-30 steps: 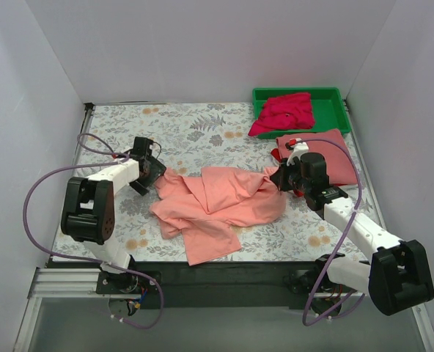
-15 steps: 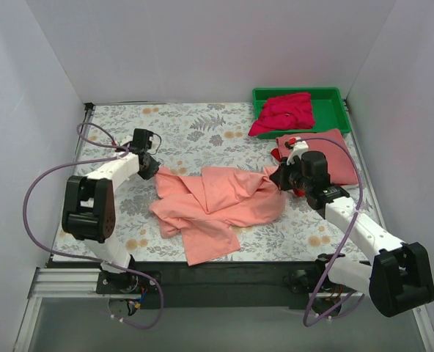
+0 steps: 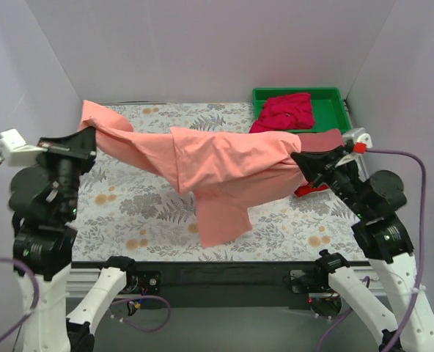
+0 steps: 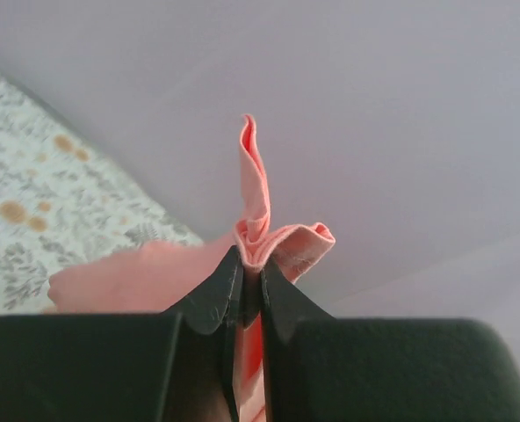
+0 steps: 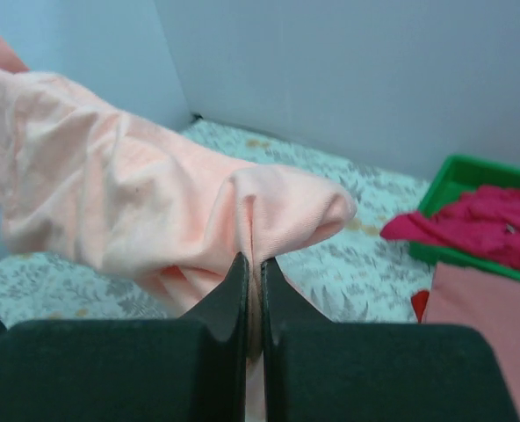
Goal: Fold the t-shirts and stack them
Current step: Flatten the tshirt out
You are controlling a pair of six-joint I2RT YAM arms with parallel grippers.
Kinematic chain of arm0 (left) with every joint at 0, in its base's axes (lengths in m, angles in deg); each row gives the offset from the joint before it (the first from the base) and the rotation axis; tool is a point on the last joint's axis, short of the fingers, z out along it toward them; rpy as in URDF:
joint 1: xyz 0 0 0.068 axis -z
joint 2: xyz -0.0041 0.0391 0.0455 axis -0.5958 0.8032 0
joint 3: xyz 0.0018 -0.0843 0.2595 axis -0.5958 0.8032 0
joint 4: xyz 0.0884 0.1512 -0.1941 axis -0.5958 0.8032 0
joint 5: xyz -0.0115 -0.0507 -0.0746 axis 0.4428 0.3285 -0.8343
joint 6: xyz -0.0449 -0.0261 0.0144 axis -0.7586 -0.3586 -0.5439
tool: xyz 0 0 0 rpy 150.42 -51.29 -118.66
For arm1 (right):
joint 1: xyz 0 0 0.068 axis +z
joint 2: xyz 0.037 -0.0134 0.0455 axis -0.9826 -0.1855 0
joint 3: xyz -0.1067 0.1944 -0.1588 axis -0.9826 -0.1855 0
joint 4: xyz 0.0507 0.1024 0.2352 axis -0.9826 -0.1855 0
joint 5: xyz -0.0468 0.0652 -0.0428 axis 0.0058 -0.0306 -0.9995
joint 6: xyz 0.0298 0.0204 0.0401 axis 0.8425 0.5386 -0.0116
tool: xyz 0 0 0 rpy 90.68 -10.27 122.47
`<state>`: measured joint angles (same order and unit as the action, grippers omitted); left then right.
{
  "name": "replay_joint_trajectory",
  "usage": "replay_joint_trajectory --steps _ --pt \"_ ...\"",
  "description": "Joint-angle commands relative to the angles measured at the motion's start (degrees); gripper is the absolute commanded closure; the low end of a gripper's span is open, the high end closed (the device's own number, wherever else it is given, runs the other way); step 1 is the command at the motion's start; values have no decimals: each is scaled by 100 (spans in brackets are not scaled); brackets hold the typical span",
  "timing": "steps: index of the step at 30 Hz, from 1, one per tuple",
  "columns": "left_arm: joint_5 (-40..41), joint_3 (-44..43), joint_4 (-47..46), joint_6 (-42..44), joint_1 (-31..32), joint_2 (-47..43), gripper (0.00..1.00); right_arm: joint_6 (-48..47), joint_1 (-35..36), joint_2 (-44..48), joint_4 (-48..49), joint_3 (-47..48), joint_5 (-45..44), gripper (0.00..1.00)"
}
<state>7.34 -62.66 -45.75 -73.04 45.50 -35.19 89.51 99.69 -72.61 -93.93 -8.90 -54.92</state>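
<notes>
The light salmon-pink t-shirt (image 3: pixel 217 161) hangs stretched in the air between both arms, a flap drooping toward the table. My left gripper (image 3: pixel 91 134) is shut on its left end; in the left wrist view the cloth (image 4: pixel 258 230) bunches out above the closed fingertips of the gripper (image 4: pixel 251 271). My right gripper (image 3: pixel 299 158) is shut on the right end, with the cloth (image 5: pixel 155 220) pinched at the gripper (image 5: pixel 249 262). A magenta t-shirt (image 3: pixel 283 111) lies crumpled in the green tray (image 3: pixel 330 110). A dusty rose t-shirt (image 3: pixel 327 138) lies flat beside the tray, partly hidden. A red bit (image 3: pixel 312 191) shows under the right arm.
The floral tablecloth (image 3: pixel 129 213) covers the table. White walls enclose it on the left, back and right. The green tray sits in the far right corner.
Both arms have risen high, lifting the salmon-pink t-shirt off the table and stretching it out. The left gripper, open beside the shirt a second ago, closed on its edge.
</notes>
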Motion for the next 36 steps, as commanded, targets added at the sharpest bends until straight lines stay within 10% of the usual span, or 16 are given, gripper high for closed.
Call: replay_joint_trajectory --steps 1,12,20,25,26,28,31,33,36 --pt "-87 -903 503 178 4 -363 100 218 27 423 -298 776 484 99" --pt "80 -3852 1093 662 4 -57 100 684 27 433 -852 2781 1187 99" --pt "1648 -2958 1101 723 4 856 100 1210 27 319 -782 1713 768 99" --pt "2777 -1852 1384 495 -49 2951 100 1519 19 90 -720 7 65 99" --pt "2744 -1744 1235 556 -127 3332 94 1588 27 29 -694 -379 -381 96" --pt "1868 -1734 1155 670 -512 4653 45 1729 19 -138 -571 -1267 -884 95" --pt "1461 -2356 2136 -22 -647 5890 8 1512 18 -717 -527 -1683 -1606 68" --pt "1347 -2464 2245 -94 -647 6332 7 1326 10 -1139 -553 -1605 -1844 11" --pt "1118 -1710 1692 -24 -647 5834 7 1027 10 -1378 -606 -1385 -1713 2"
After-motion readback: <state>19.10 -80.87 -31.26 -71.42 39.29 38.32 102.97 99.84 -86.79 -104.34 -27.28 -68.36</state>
